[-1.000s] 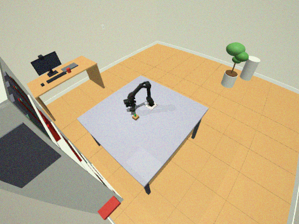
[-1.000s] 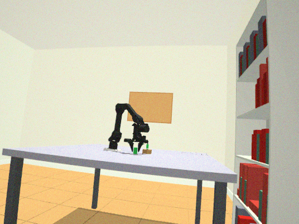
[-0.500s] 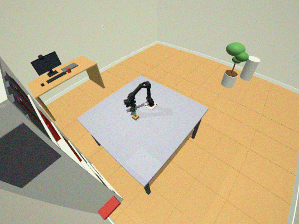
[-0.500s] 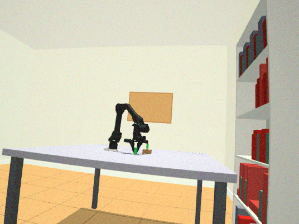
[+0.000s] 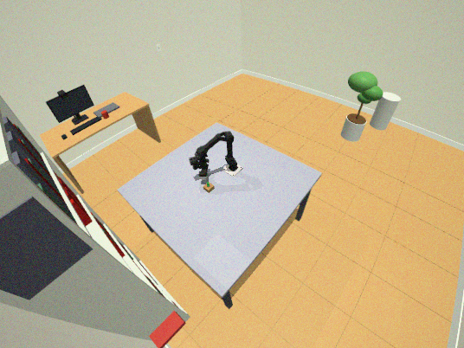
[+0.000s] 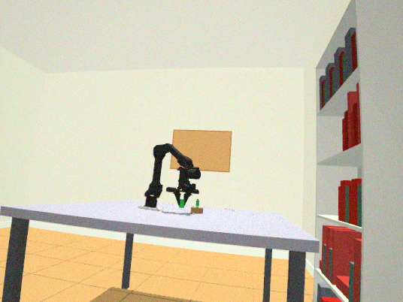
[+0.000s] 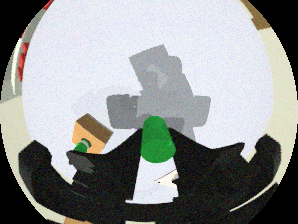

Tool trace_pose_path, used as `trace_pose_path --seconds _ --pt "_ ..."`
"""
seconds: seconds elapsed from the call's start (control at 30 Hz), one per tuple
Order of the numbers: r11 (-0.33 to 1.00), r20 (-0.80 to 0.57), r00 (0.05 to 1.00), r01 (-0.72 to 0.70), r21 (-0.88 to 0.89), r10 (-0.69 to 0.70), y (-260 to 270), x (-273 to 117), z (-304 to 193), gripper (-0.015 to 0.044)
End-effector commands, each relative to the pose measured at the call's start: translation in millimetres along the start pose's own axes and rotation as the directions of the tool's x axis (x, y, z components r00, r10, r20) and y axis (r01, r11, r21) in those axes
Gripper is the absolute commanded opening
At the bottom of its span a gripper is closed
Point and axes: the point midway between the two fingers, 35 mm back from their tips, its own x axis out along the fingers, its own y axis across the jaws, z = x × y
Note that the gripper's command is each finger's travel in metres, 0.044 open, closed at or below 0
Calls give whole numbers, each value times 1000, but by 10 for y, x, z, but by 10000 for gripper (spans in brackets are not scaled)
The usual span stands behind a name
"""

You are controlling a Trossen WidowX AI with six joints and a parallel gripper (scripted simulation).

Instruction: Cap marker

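The green cap (image 7: 157,139) is upright, its long axis vertical, rounded top toward the wrist camera and its base off the table (image 6: 240,223). The jaws are clenched on it, one dark finger (image 7: 107,165) on each side; the gripper (image 6: 182,201) points straight down at the table in the exterior view.

Just beside the cap, to its left in the wrist view, the marker (image 7: 83,145) stands upright in the brown holder block (image 7: 93,132), green tip up. Cap and marker are near each other but apart, with bare table between them and nothing standing in that gap. In the exterior view the marker (image 6: 197,203) rises from the block (image 6: 197,210) to the right of the gripper.

Behind them the black arm (image 5: 214,146) arches up from its white base plate (image 5: 234,170) and casts a grey shadow on the pale lilac table.

Farther off, the floor is orange tile. A wooden desk (image 5: 130,106) with a monitor (image 5: 70,104) stands by one wall, a potted plant (image 5: 360,104) and a white cylinder (image 5: 385,111) in a corner, a bookshelf (image 6: 340,158) with red books at the side, and a tan board (image 6: 201,150) hangs on the far wall.
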Motion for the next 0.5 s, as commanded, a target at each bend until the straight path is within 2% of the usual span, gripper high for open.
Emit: trace_pose_path --seconds 0.0,0.47 --pt "1000 15 1000 -3 0 3 4 -139 18 0" --pt "1000 21 1000 0 -16 0 76 -306 -1 0"
